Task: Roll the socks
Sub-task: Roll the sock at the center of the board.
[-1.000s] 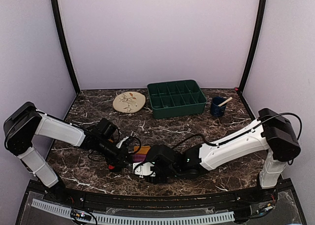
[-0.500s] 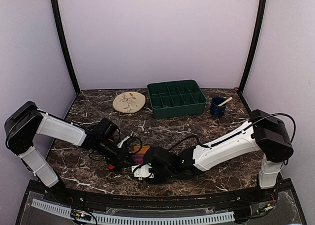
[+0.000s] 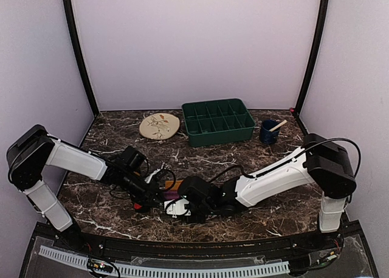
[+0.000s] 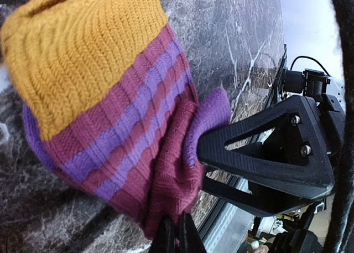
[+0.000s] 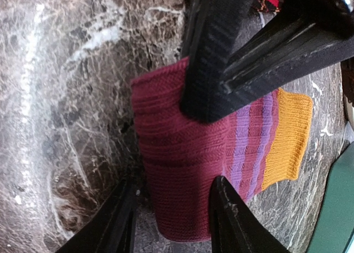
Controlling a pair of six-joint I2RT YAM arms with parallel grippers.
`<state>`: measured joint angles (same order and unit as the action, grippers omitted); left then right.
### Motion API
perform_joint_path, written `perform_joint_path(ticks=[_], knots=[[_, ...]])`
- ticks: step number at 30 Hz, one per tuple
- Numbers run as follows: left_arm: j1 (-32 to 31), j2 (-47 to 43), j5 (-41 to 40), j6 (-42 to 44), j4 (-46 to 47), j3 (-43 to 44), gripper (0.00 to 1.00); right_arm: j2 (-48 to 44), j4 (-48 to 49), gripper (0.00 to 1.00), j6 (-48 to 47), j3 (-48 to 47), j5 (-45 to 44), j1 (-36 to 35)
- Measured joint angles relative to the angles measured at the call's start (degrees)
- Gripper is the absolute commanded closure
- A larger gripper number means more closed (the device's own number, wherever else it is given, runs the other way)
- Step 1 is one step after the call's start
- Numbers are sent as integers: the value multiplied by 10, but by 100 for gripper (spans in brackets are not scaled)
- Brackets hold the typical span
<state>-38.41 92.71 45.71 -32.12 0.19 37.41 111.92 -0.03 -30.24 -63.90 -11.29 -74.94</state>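
Down on veined marble (image 3: 109, 132) (lilac walls (image 3: 194, 41)), left jaws pinch the sock (image 4: 110, 114), right jaws gape.

The striped knit sock (image 3: 174, 187) lies on the dark marble table (image 3: 109, 138) near its front edge, left of centre. At the back stands the green plastic compartment tray (image 3: 219, 121), with the round cream patterned plate (image 3: 159, 125) just to its left and the dark blue cup (image 3: 267, 132) near its right.
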Motion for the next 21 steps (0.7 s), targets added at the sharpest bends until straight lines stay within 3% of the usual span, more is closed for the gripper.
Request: perform_joint_path(ticks=[15, 18, 21], knots=[[8, 0, 4, 5, -1, 0, 100, 27, -15, 92, -2, -40, 47, 26], [9, 0, -1, 9, -7, 1, 77, 32, -31, 95, 2, -53, 57, 28], [10, -5, -22, 15, -21, 2, 64, 36, -46, 97, 8, -65, 67, 30]])
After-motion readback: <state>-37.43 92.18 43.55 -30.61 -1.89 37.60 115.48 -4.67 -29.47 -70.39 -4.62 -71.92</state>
